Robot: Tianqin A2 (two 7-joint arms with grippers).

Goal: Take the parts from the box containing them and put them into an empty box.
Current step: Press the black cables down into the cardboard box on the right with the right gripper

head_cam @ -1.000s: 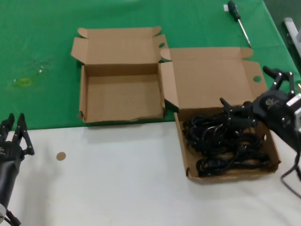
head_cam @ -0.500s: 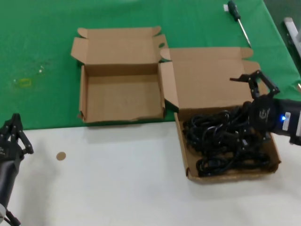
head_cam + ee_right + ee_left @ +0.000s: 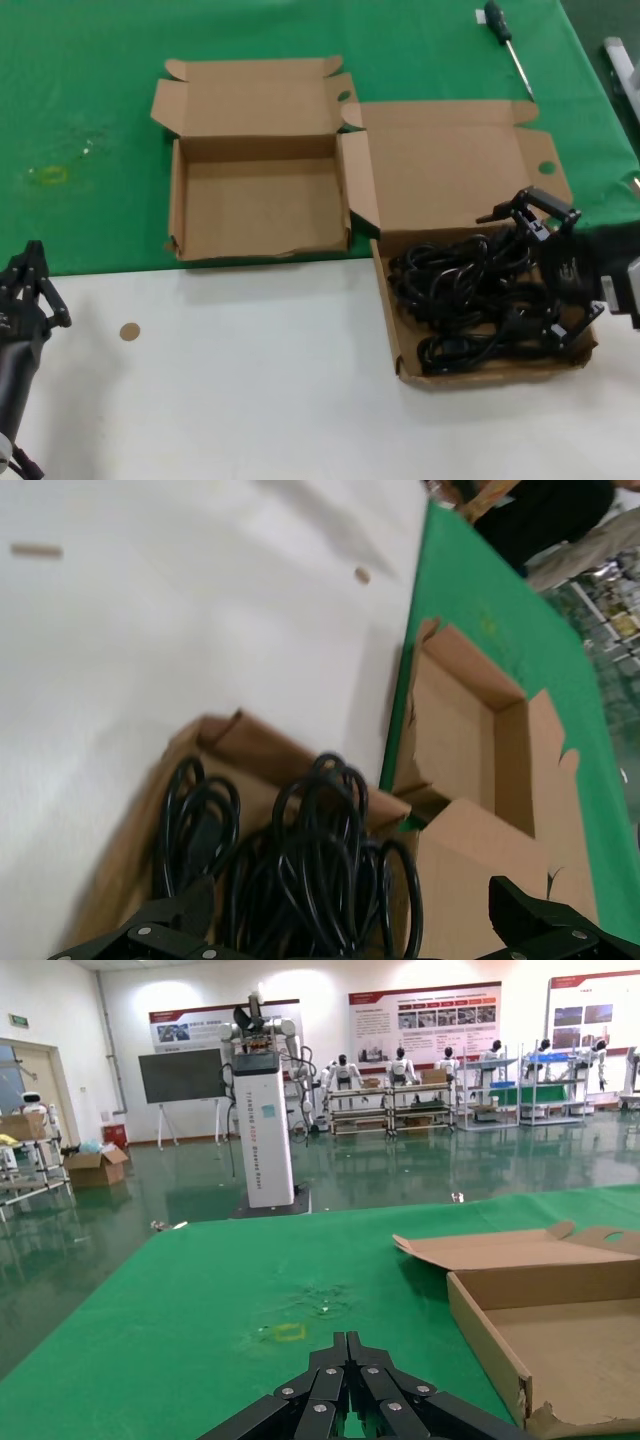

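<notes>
The black power cords lie tangled in the larger cardboard box at the right, its lid folded back. My right gripper is open just above the cords at the box's right side, one finger toward the lid and one toward the front wall. In the right wrist view the cords lie between the spread fingers of my right gripper. The smaller box stands open and empty at the middle left; it also shows in the right wrist view. My left gripper is shut and parked at the lower left.
A screwdriver lies on the green mat at the far right. A small brown disc lies on the white table. A faint yellow mark is on the mat at the left.
My right gripper has turned and come down over the right side of the cord box, fingers spread around the cords. The left arm has barely moved.
</notes>
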